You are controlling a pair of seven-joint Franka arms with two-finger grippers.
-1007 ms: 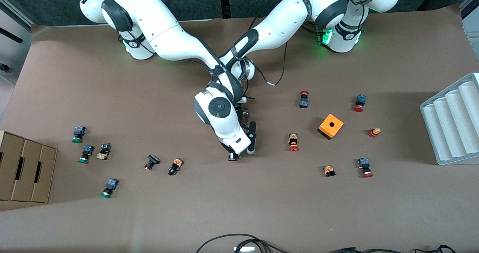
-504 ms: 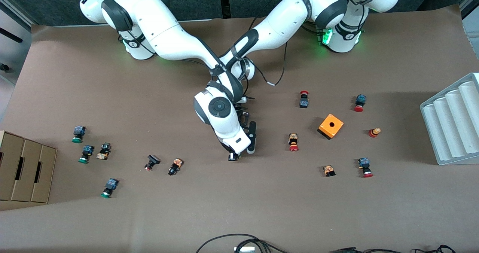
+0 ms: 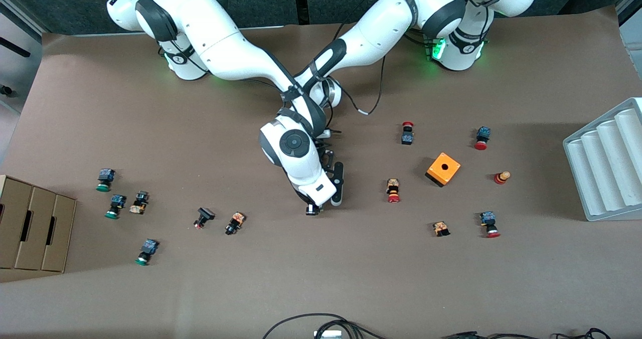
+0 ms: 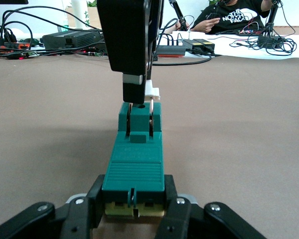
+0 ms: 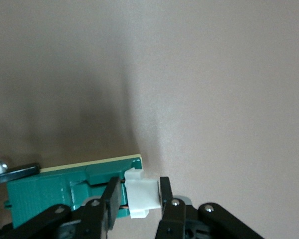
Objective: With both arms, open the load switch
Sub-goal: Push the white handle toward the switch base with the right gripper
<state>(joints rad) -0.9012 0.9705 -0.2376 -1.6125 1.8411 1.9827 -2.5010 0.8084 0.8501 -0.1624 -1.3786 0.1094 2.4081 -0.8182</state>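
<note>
The load switch [image 4: 134, 159] is a narrow dark-green block with a white end piece [image 5: 143, 198]. It is held low over the middle of the table. My left gripper [image 4: 134, 200] is shut on the green end. My right gripper [image 5: 137, 198] comes down from above and is shut on the white end piece. In the front view the right gripper [image 3: 313, 207] shows with the white end piece [image 3: 312, 210] at its tip. The right arm's hand hides most of the switch and the left gripper there.
Small red- and green-capped push buttons lie scattered toward both ends of the table. An orange cube [image 3: 442, 169] with a hole sits toward the left arm's end, near a white ridged tray [image 3: 607, 163]. A cardboard box [image 3: 35, 228] stands at the right arm's end.
</note>
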